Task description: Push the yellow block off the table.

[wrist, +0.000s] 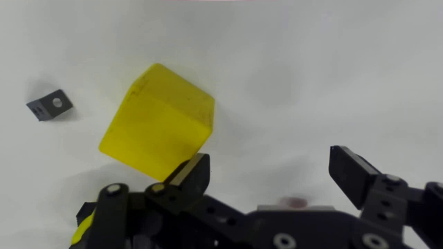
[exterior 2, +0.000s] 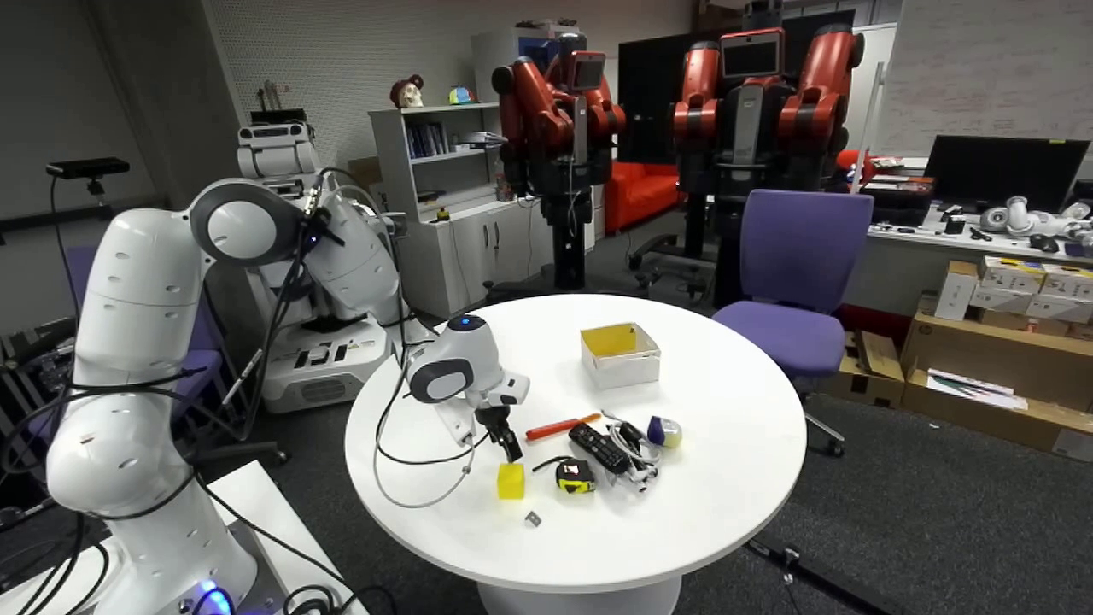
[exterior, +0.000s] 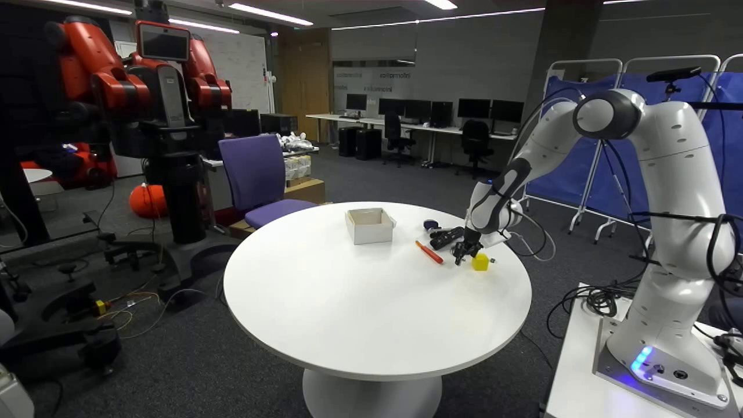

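Note:
The yellow block (exterior: 480, 262) sits near the edge of the round white table (exterior: 360, 313), on the robot's side. It also shows in an exterior view (exterior 2: 511, 482) and large in the wrist view (wrist: 155, 121), left of the jaws. The table shows there too (exterior 2: 717, 504) (wrist: 311, 76). My gripper (wrist: 269, 155) is open, with bare table between its fingers. The left finger overlaps the block's lower right corner in the wrist view; I cannot tell whether they touch. In both exterior views the gripper (exterior: 466, 253) (exterior 2: 512, 451) is low, right beside the block.
A small grey bracket (wrist: 50, 104) lies beyond the block. A tape measure (exterior 2: 575, 477), black remote (exterior 2: 599, 448), cable bundle (exterior 2: 636, 453), red-orange stick (exterior 2: 562, 426) and purple-white item (exterior 2: 664, 431) lie close by. An open white box (exterior: 370, 230) stands farther in.

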Robot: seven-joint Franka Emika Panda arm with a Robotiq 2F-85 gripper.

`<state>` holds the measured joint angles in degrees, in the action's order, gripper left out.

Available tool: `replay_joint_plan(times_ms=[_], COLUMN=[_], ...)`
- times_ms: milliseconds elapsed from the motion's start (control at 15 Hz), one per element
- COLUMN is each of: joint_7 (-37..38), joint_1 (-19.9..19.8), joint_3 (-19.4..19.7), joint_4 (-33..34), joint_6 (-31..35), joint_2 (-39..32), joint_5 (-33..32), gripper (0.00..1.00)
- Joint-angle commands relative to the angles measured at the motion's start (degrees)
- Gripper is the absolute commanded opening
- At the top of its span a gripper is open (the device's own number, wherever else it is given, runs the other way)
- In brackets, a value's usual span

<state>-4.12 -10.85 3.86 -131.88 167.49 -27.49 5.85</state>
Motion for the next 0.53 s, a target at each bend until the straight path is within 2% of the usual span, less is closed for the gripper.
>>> replay_joint_plan(times_ms=[0,467], joint_7=[2.5,5.3], joint_1=[2.6,5.7], joint_3=[3.5,8.0], joint_4=[0.6,-1.4], joint_6=[0.1,0.4], joint_2=[-1.5,-1.2], joint_5=[-2.8,-5.8], gripper=[1.0,1.0])
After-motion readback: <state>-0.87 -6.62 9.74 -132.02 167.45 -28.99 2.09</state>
